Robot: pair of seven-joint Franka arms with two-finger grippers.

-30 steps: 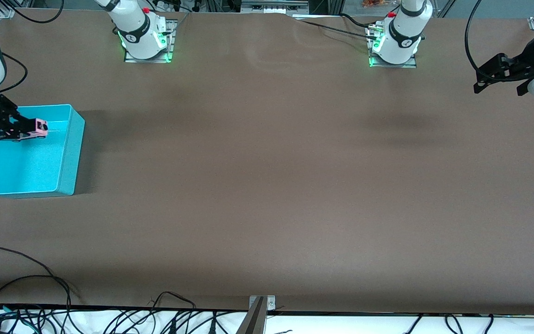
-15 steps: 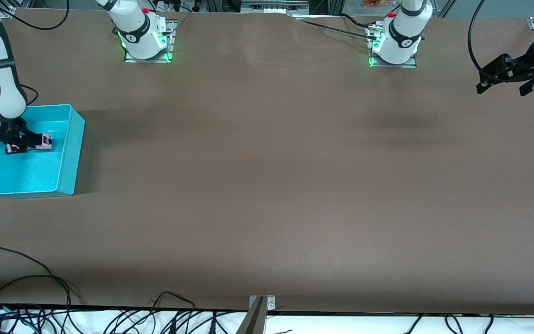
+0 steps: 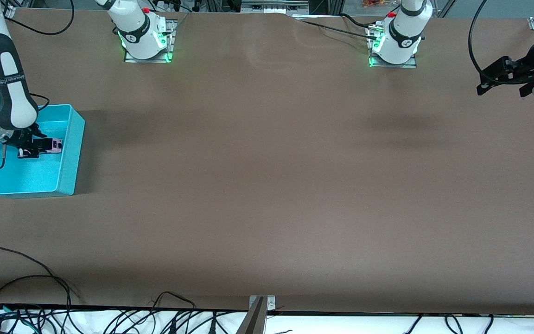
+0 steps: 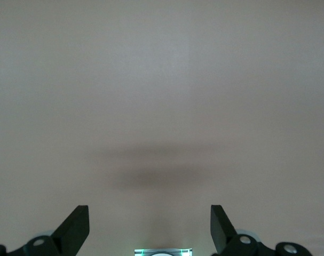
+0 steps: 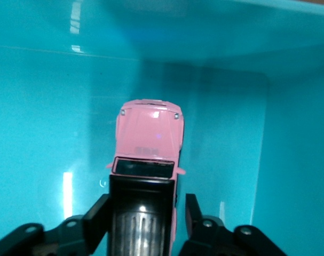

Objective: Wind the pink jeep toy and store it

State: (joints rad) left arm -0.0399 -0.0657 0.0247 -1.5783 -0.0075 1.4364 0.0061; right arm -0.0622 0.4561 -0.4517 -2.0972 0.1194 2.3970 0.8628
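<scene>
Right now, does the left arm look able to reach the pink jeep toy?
Probably not: the pink jeep toy lies inside the teal bin between the right gripper fingers, while the left gripper hangs open over the table's opposite end.

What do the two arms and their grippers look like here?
Both arms are glossy white with black joint bands; the bases carry red buttons and glow green. The right gripper and left gripper are black two-finger units with flat, angular fingers. Black cables loop by each wrist.
</scene>
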